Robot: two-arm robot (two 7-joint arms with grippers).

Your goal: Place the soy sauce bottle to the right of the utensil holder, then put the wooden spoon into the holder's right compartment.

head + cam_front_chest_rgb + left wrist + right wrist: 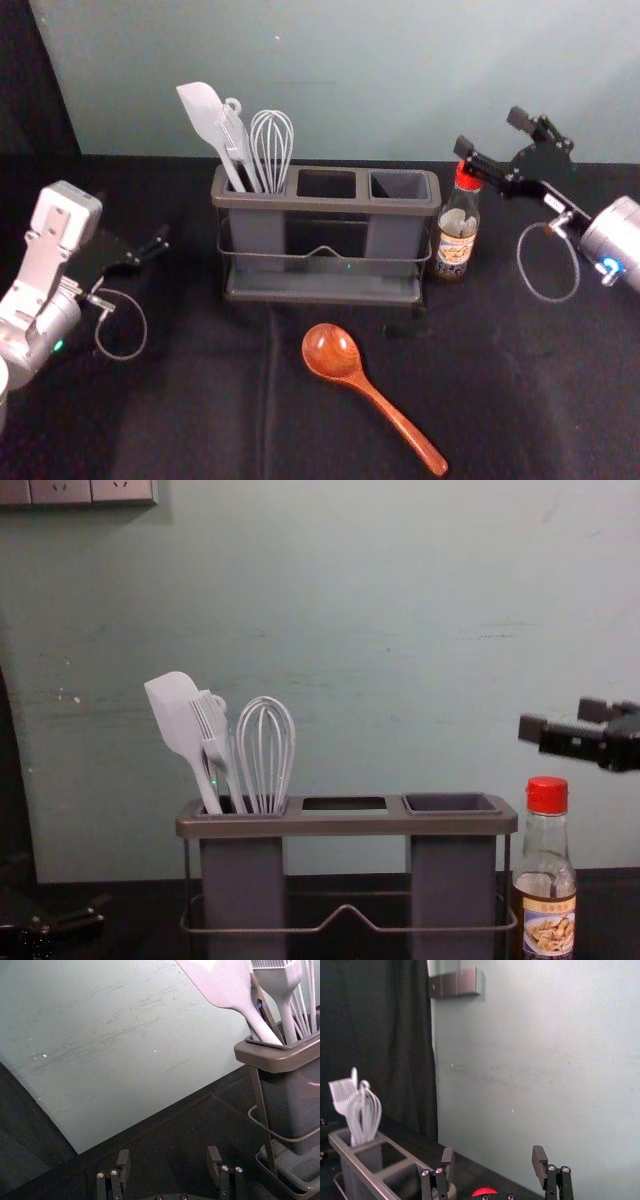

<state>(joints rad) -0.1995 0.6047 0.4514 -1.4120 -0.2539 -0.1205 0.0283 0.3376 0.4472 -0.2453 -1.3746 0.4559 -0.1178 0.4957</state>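
The soy sauce bottle (457,235) stands upright just right of the utensil holder (325,200); its red cap (547,795) is uncovered in the chest view. Above the cap is my right gripper (490,132), its fingers apart and holding nothing. In the right wrist view the cap (484,1192) shows low, below the open right gripper (493,1155). The wooden spoon (333,352) lies in front of the holder, its handle angled toward the front right. The holder's right compartment (451,803) has nothing standing in it. My left gripper (150,248) stays left of the holder; in its wrist view the left gripper (168,1156) is open.
A white spatula (204,112), a brush and a whisk (272,145) stand in the holder's left compartment and rise above its rim. A pale wall (340,80) is behind the black-covered table (200,400). A wall-mounted socket strip (456,983) shows in the right wrist view.
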